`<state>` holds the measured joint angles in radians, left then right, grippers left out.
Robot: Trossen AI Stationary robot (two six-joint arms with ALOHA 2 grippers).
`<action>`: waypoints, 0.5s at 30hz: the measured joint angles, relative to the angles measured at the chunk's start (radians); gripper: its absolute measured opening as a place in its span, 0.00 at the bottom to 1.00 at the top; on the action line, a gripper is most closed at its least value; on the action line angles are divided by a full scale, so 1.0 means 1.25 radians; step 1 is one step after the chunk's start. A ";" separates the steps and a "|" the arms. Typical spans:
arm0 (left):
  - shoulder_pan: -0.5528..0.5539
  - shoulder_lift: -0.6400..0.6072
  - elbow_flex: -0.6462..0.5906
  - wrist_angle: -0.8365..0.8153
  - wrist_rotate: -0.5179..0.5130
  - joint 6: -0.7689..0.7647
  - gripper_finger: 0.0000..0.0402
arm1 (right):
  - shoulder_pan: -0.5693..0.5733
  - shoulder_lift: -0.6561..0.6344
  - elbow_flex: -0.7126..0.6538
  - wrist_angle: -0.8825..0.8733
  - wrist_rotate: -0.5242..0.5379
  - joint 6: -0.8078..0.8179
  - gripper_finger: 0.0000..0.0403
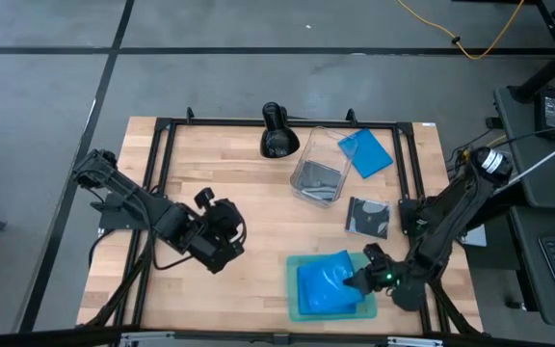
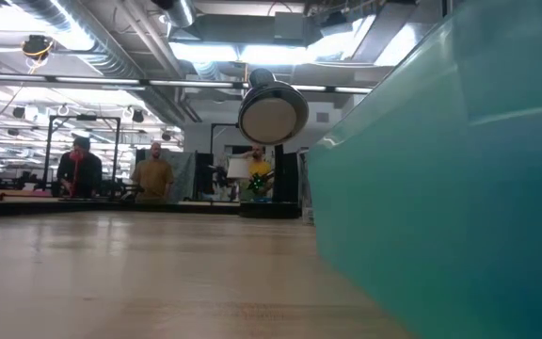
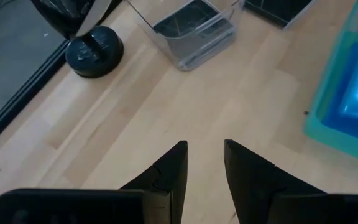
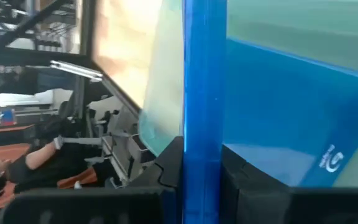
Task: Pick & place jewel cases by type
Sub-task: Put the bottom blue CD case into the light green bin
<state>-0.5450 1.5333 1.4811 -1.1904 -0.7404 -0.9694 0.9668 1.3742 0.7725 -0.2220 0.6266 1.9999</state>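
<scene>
My right gripper [image 1: 362, 280] is at the right rim of the translucent teal tray [image 1: 293, 289] near the table's near edge, shut on a bright blue jewel case [image 1: 328, 282] over the tray. A second blue case [image 1: 365, 152] lies flat by the far right corner. One black-and-clear disc case [image 1: 367, 217] lies flat right of centre. Dark disc cases show inside the clear tub [image 1: 318, 173]. My left gripper [image 1: 227, 234] hovers open over bare wood left of centre, touching nothing. My right gripper [image 4: 202, 149] pinches the blue jewel case by one thin edge [image 4: 204, 93], which runs straight up between the two dark fingers [image 4: 169, 165]. The fingers come from the table's right side, slanting down over the tray. Whether the case still rests in the tray, I cannot tell.
A black round-based stand [image 1: 277, 135] sits at the far edge beside the tub. A black metal frame [image 1: 162, 173] borders the table. The tray's teal wall [image 2: 459, 169] fills the right half of the low view. People stand far off in the room behind.
</scene>
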 joint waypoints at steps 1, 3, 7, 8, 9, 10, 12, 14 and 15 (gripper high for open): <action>0.001 0.000 0.000 0.000 0.000 0.004 0.24 | -0.003 0.011 0.000 -0.001 -0.010 0.011 0.12; 0.003 0.000 0.000 0.000 0.001 0.010 0.24 | -0.008 0.029 0.000 -0.009 -0.040 0.030 0.12; -0.002 0.000 0.000 0.000 0.006 0.012 0.24 | -0.026 0.040 0.001 -0.009 -0.069 0.030 0.14; -0.003 0.000 0.000 0.001 0.006 0.012 0.24 | -0.031 0.040 0.001 -0.010 -0.074 0.028 0.15; -0.004 0.000 0.000 0.001 0.006 0.016 0.24 | -0.036 0.041 0.001 -0.011 -0.078 0.026 0.17; -0.004 0.000 0.000 0.001 0.006 0.018 0.24 | -0.039 0.041 0.001 -0.012 -0.080 0.025 0.18; -0.004 0.000 0.000 0.001 0.006 0.018 0.24 | -0.043 0.041 0.001 -0.011 -0.086 0.021 0.20; -0.004 0.000 0.000 0.000 0.005 0.018 0.24 | -0.043 0.041 0.001 -0.009 -0.084 0.007 0.22; -0.004 0.000 0.000 0.001 0.005 0.018 0.24 | -0.043 0.041 0.001 -0.006 -0.082 0.006 0.24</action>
<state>-0.5499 1.5333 1.4811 -1.1896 -0.7341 -0.9466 0.9134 1.4258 0.7738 -0.2296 0.5242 2.0071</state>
